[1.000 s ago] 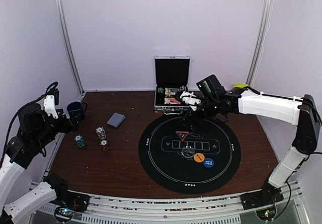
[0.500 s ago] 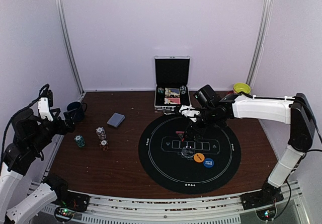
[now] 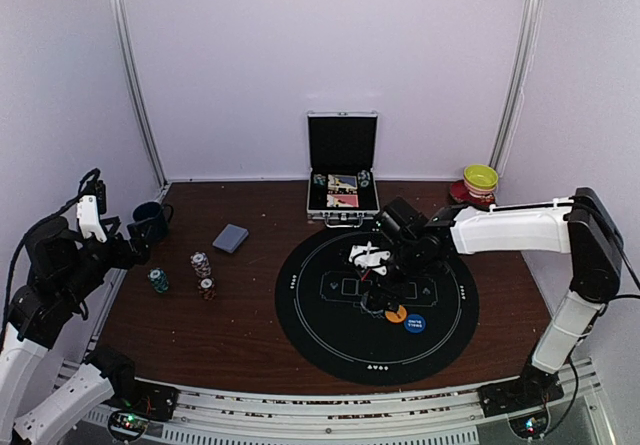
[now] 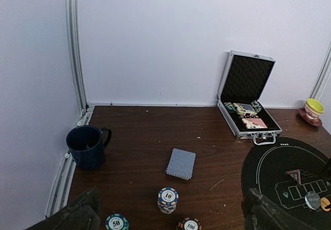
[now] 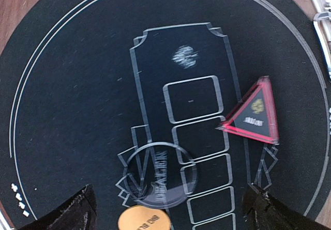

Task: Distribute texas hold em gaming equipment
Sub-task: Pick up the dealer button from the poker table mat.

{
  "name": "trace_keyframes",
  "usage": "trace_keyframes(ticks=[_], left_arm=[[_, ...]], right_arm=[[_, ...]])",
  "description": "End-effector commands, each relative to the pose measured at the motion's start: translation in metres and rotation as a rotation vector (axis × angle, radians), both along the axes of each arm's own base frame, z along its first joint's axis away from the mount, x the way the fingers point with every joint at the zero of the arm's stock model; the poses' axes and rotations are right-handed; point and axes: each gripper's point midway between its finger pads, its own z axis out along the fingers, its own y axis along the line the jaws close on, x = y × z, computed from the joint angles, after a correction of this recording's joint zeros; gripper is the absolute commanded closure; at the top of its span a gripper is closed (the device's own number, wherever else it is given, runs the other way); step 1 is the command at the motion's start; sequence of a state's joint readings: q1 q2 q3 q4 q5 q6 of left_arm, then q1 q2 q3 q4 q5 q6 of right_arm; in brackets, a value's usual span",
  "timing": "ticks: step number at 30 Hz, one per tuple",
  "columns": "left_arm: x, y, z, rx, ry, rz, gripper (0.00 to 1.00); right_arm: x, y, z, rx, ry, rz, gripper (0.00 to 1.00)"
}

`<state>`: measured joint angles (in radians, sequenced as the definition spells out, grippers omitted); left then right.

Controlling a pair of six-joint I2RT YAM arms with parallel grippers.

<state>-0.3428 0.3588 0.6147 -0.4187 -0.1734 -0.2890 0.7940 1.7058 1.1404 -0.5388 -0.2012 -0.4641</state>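
Note:
A grey-blue-backed card deck (image 3: 232,238) (image 4: 181,163) lies on the brown table. Near it stand three chip stacks: one marked 10 (image 4: 168,200) (image 3: 201,264), one marked 50 (image 4: 117,222) (image 3: 158,281) and one marked 100 (image 4: 189,224) (image 3: 208,288). On the round black mat (image 3: 320,315) lie a clear dealer button (image 5: 159,174), an orange button (image 5: 144,220) (image 3: 396,314), a blue button (image 3: 414,323) and a red-edged triangle (image 5: 253,113). My right gripper (image 5: 169,199) (image 3: 377,291) hangs open over the clear button, holding nothing. My left gripper (image 4: 170,194) is open at the table's left edge, facing the chips.
An open silver case (image 3: 342,193) with more cards and chips stands at the back centre, behind the mat. A dark blue mug (image 3: 150,220) sits at the far left by the wall. A yellow bowl (image 3: 480,177) on a red saucer is at the back right.
My right arm has swung from beside the case toward the near side, and now sits over the mat's centre. My left arm drew back slightly to the left, then held still.

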Motion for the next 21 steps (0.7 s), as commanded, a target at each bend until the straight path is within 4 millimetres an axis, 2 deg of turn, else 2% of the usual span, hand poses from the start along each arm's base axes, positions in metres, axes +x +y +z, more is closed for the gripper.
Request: trace_keyframes(ticks=[1, 14, 21], left_arm=[[0.002, -0.001, 0.007, -0.003, -0.035, -0.010, 0.02], [0.003, 0.002, 0.006, -0.003, -0.032, 0.003, 0.02], [0.003, 0.004, 0.007, -0.005, -0.038, 0.013, 0.02]], right_arm=[[-0.007, -0.007, -0.012, -0.048, 0.001, 0.014, 0.00], [0.002, -0.007, -0.034, -0.084, 0.026, -0.040, 0.00], [-0.002, -0.001, -0.040, -0.071, 0.095, -0.030, 0.01]])
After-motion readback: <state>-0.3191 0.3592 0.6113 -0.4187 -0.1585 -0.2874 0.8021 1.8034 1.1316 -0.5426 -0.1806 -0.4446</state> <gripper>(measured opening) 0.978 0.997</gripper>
